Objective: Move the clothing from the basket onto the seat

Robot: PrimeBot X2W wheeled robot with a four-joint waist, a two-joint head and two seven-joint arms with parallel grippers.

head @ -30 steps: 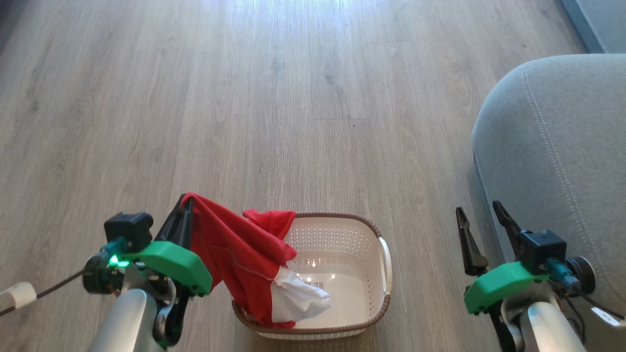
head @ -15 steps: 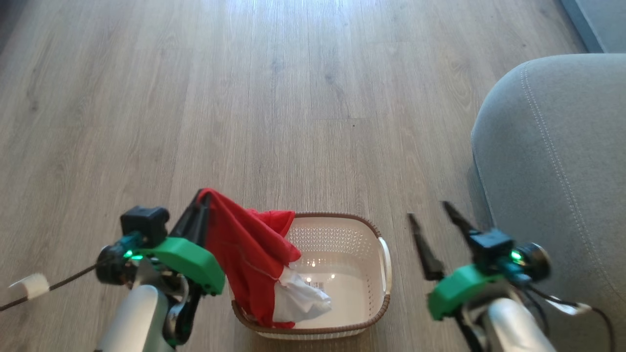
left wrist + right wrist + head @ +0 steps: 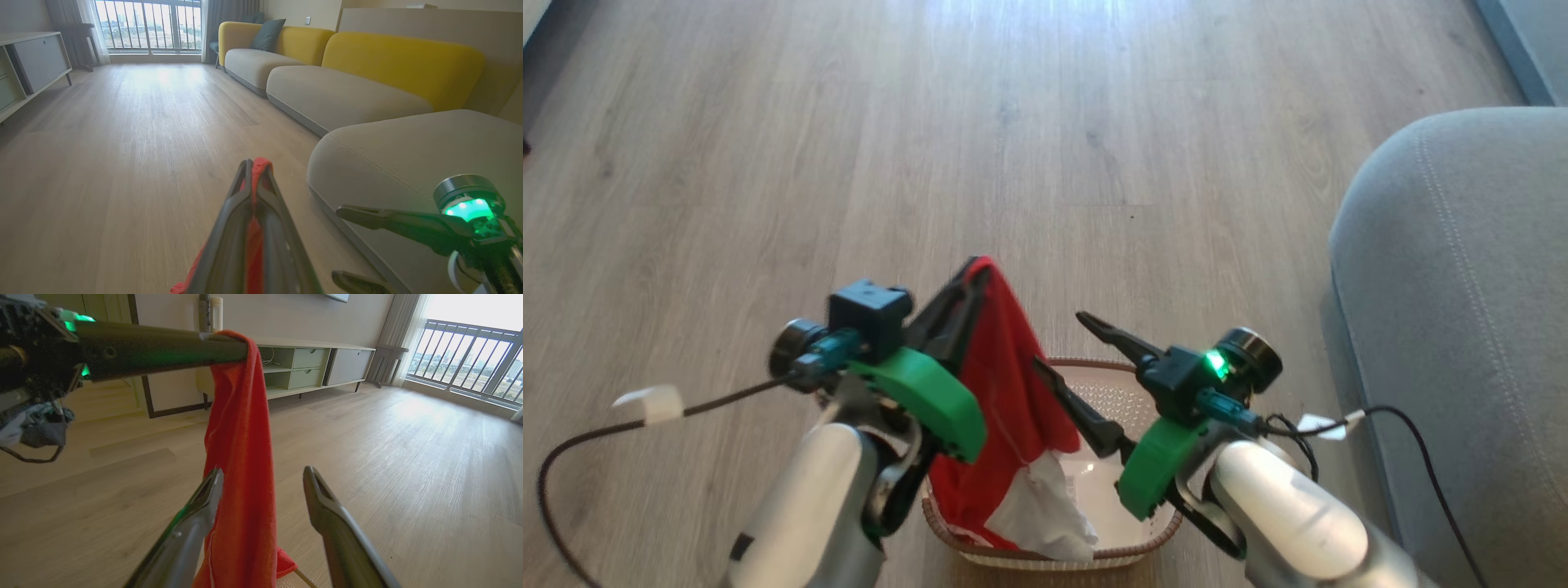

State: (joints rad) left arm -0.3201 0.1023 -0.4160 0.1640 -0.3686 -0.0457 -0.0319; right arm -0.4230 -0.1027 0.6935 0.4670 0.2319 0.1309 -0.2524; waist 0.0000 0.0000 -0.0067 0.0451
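1. At 6 o'clock in the head view, the basket (image 3: 1104,390) stands on the wooden floor (image 3: 1013,122).
2. From the basket's 11 o'clock side rises the left gripper (image 3: 974,273). Its two fingers are pressed together on the top fold of a red garment (image 3: 1013,367).
3. The red garment hangs straight down from that pinch. Its lower end reaches into the left half of the basket.
4. A white piece (image 3: 1045,506) lies in the basket at 7 o'clock, touching the bottom of the red cloth and resting against the near rim.
5. Over the basket's far rim, the right gripper (image 3: 1062,340) has its jaws spread wide and holds nothing. Its fingers point toward 10 o'clock, at the hanging cloth.
6. Seen from the right wrist, the red cloth (image 3: 241,437) drops between that gripper's (image 3: 263,472) fingers. It sits close to the finger at 7 o'clock and apart from the one at 5 o'clock. Whether it touches cannot be told.
7. Across the top of that view, the left gripper (image 3: 245,351) lies level with the cloth draped from its tip.
8. The grey seat (image 3: 1462,327) fills 3 o'clock in the head view, near the basket, with a pale seam along its rounded edge.
9. In the left wrist view, a red strip (image 3: 254,232) shows between the closed fingers (image 3: 241,212). The right gripper (image 3: 337,243) is at 4 o'clock in front of the seat (image 3: 408,163).
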